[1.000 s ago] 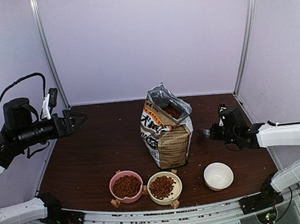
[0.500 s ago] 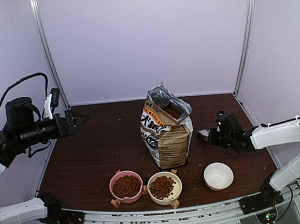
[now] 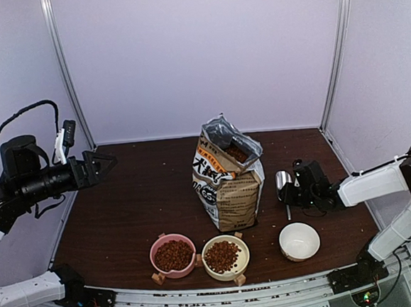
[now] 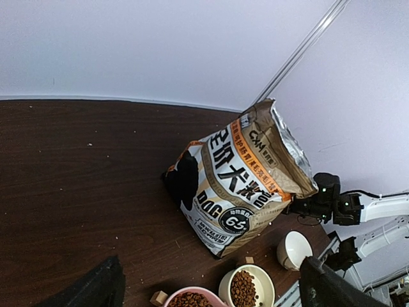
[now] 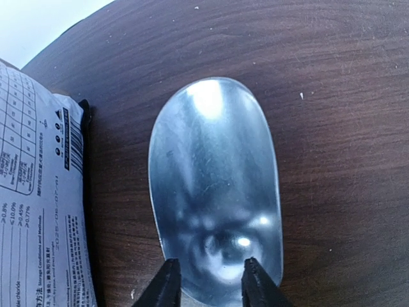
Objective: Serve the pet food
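Pet food fills the pink bowl [image 3: 173, 255] and the cream bowl [image 3: 222, 255], and more shows in the open top of the kraft bag [image 3: 227, 174]. The white bowl [image 3: 299, 240] holds none. A shiny metal scoop [image 5: 214, 185] lies flat on the table just right of the bag, with nothing in it. My right gripper [image 5: 212, 272] hovers low over the scoop's near end, its fingers parted with a gap between them. My left gripper [image 3: 110, 163] hangs high at the far left, wide open and holding nothing.
The bag [image 4: 246, 176] stands upright mid-table, its side close to the scoop's left edge. The three bowls sit in a row near the front edge. White walls and corner posts close in the back and sides. Small crumbs dot the dark wooden tabletop [image 3: 138, 201].
My right arm has moved left toward the bag and come down. The scoop now rests on the table and the right fingers have parted. The left arm has barely shifted.
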